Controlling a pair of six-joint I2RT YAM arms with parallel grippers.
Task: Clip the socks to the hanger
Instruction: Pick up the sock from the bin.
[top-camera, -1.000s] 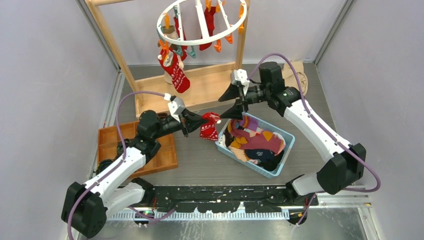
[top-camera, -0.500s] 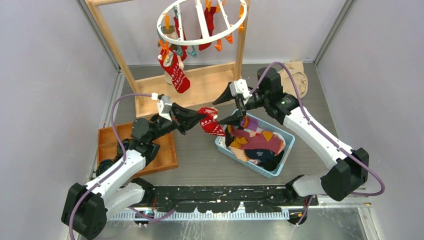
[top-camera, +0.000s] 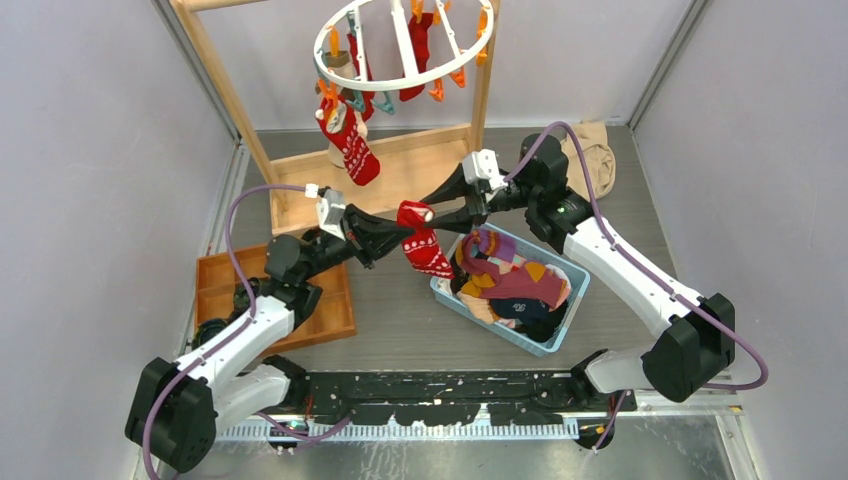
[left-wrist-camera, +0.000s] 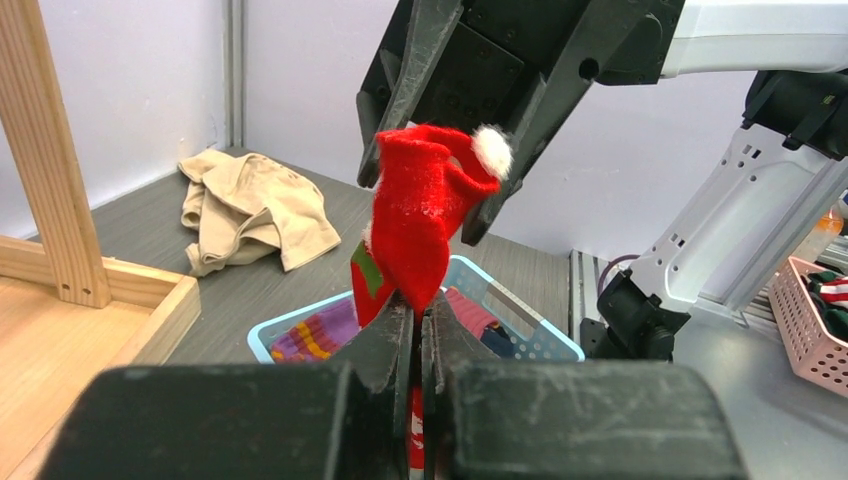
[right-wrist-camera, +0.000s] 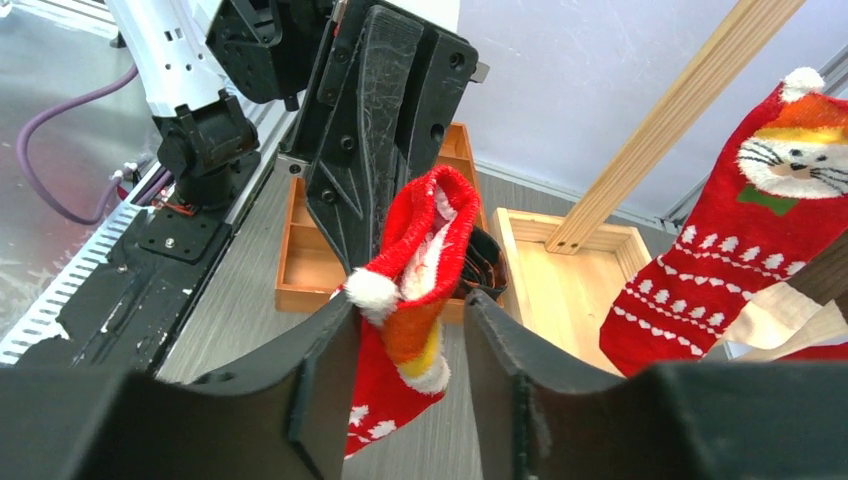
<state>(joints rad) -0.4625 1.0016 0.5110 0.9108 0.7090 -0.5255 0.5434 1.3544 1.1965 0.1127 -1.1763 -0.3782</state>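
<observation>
My left gripper is shut on a red sock with white patterns, held in the air between the two arms; its fingers pinch the sock's middle and the cuff with a white pompom stands up. My right gripper is open, one jaw on each side of that cuff; the left jaw touches the pompom and a gap shows at the right jaw. The white ring hanger hangs at the back with several socks clipped on, among them a red cat sock.
A blue basket of mixed socks sits under the right arm. A beige cloth lies at the back right. The wooden frame stands behind. An orange wooden tray is at the left.
My right gripper rose slightly, turned toward the held sock and narrowed its jaws around the cuff. My left arm lifted the sock slightly up and back.
</observation>
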